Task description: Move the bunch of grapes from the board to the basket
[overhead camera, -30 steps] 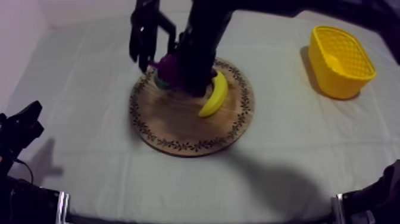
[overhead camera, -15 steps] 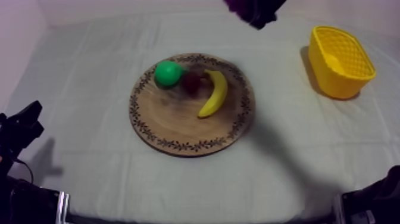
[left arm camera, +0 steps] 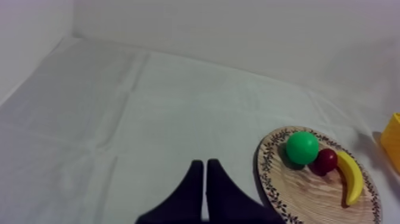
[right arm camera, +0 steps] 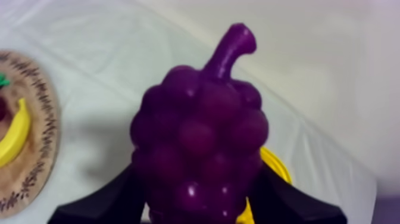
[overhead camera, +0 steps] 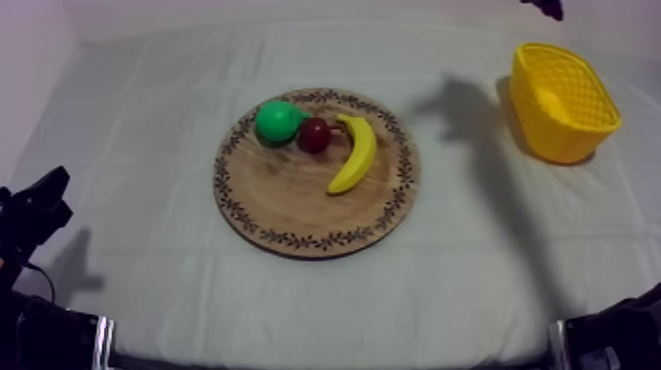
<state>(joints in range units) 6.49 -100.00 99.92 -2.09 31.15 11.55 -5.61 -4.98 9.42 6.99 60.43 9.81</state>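
The purple bunch of grapes (right arm camera: 199,137) hangs stem up in my right gripper (right arm camera: 199,199), whose black fingers (right arm camera: 104,202) are shut on its lower sides. Behind the grapes, partly hidden, is the yellow basket (right arm camera: 277,168). In the top view my right gripper (overhead camera: 544,6) is a dark shape at the far edge, above and beyond the yellow basket (overhead camera: 563,98) at the table's right. My left gripper (left arm camera: 205,179) lies shut as a narrow wedge over bare cloth, left of the wooden board (left arm camera: 297,190). In the top view my left gripper (overhead camera: 34,212) sits low at the left.
The round wooden board (overhead camera: 295,202) lies mid-table. On its far half are a green round fruit (overhead camera: 279,121), a small red fruit (overhead camera: 315,135) and a banana (overhead camera: 355,153). Open cloth separates board and basket. The board (right arm camera: 30,149) and banana (right arm camera: 15,131) lie beside the grapes.
My right arm lifted the grapes off the board and carried them right, up to the far edge above the basket. The green and red fruits are now uncovered. My left arm is still.
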